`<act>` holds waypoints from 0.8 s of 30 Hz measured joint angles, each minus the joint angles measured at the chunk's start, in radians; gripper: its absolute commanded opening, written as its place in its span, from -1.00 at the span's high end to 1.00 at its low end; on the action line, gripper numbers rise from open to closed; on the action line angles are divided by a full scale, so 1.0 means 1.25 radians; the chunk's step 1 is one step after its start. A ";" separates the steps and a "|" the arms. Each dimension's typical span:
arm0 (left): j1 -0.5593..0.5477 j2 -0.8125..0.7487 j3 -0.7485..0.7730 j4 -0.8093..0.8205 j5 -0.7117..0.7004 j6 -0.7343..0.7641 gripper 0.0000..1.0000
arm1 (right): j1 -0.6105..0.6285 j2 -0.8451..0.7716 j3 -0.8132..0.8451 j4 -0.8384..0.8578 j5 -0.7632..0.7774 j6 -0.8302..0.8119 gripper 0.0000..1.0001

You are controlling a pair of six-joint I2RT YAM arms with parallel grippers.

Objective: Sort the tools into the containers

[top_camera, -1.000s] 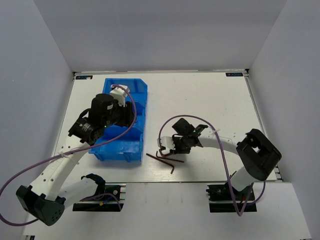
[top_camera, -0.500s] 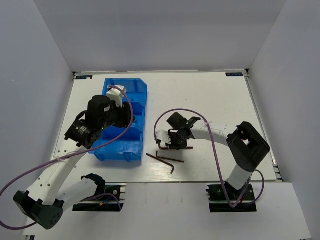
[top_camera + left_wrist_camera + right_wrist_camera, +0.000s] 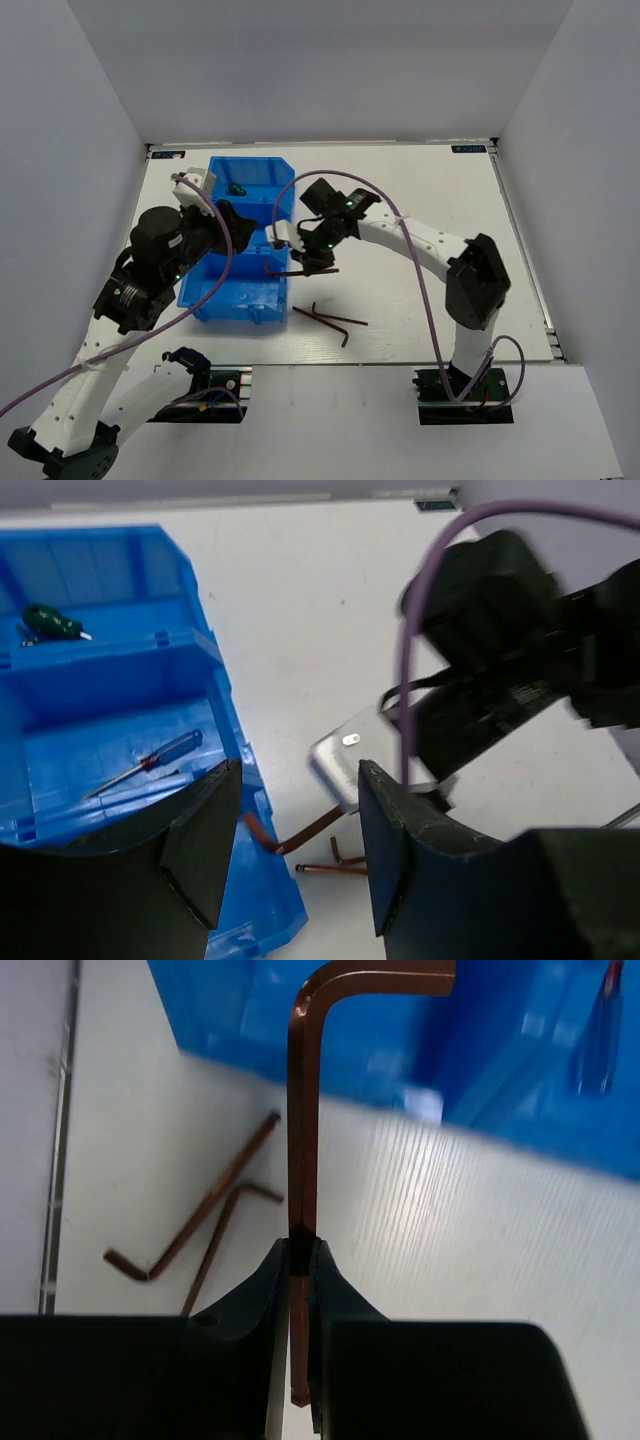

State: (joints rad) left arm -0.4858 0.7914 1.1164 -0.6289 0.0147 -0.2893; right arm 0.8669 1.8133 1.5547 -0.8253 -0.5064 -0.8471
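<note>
Over table (image 3: 430, 190), hex key (image 3: 302, 1140) between jaws

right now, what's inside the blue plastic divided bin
In the blue plastic bin, a stubby green-handled screwdriver lies in the far compartment, a thin red-and-blue screwdriver in the middle one. The left arm covers its left side; anything there is unseen.

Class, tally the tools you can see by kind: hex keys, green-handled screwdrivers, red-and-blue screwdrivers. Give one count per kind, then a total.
Hex keys: 3 (one held in the right tool)
Green screwdriver: 1
Red-and-blue screwdriver: 1
Total: 5
</note>
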 measured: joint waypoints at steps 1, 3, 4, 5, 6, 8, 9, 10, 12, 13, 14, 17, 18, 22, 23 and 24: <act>0.000 -0.008 0.005 0.004 -0.002 -0.004 -0.21 | 0.011 0.025 0.036 -0.007 -0.011 0.009 1.00; 0.000 -0.019 0.013 0.013 -0.005 -0.010 -0.21 | 0.035 0.081 0.100 -0.010 -0.028 0.030 1.00; 0.000 -0.024 0.014 0.016 -0.006 -0.013 -0.21 | 0.049 0.110 0.134 -0.016 -0.032 0.047 1.00; 0.000 -0.027 0.014 0.019 -0.006 -0.015 -0.21 | 0.061 0.141 0.164 -0.016 -0.035 0.070 1.00; 0.000 -0.029 0.014 0.019 -0.006 -0.019 -0.21 | 0.070 0.170 0.196 -0.017 -0.038 0.091 1.00; 0.000 -0.029 0.014 0.020 -0.006 -0.022 -0.21 | 0.089 0.227 0.257 -0.009 -0.037 0.145 1.00; 0.000 -0.029 0.014 0.021 -0.007 -0.024 -0.21 | 0.099 0.256 0.288 -0.008 -0.035 0.172 1.00; 0.000 -0.029 0.014 0.021 -0.007 -0.025 -0.21 | 0.108 0.286 0.322 -0.002 -0.035 0.200 1.00; 0.000 -0.030 0.014 0.020 -0.007 -0.027 -0.21 | 0.121 0.334 0.373 0.014 -0.031 0.247 0.64; 0.000 -0.033 0.014 0.020 -0.007 -0.027 -0.21 | 0.127 0.352 0.391 0.022 -0.027 0.269 0.39; 0.000 -0.035 0.014 0.019 -0.007 -0.027 -0.21 | 0.131 0.363 0.401 0.028 -0.023 0.287 0.19; 0.000 -0.046 0.014 0.019 -0.004 -0.027 -0.15 | 0.140 0.371 0.407 0.039 -0.019 0.337 0.00; 0.000 -0.050 0.014 0.019 0.001 -0.027 -0.05 | 0.141 0.368 0.407 0.044 -0.019 0.348 0.00; 0.000 -0.058 0.014 0.037 0.050 -0.025 0.40 | 0.131 0.333 0.369 0.067 -0.008 0.372 0.37; 0.000 -0.057 0.014 0.044 0.072 -0.021 0.50 | 0.124 0.312 0.347 0.068 -0.002 0.373 0.53; 0.000 -0.054 0.014 0.050 0.095 -0.017 0.65 | 0.115 0.290 0.324 0.070 0.005 0.375 0.70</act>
State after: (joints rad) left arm -0.4858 0.7235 1.1336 -0.5667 0.1333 -0.3107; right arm 1.0107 2.1761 1.9594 -0.7380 -0.5003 -0.3779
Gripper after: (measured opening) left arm 0.277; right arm 0.281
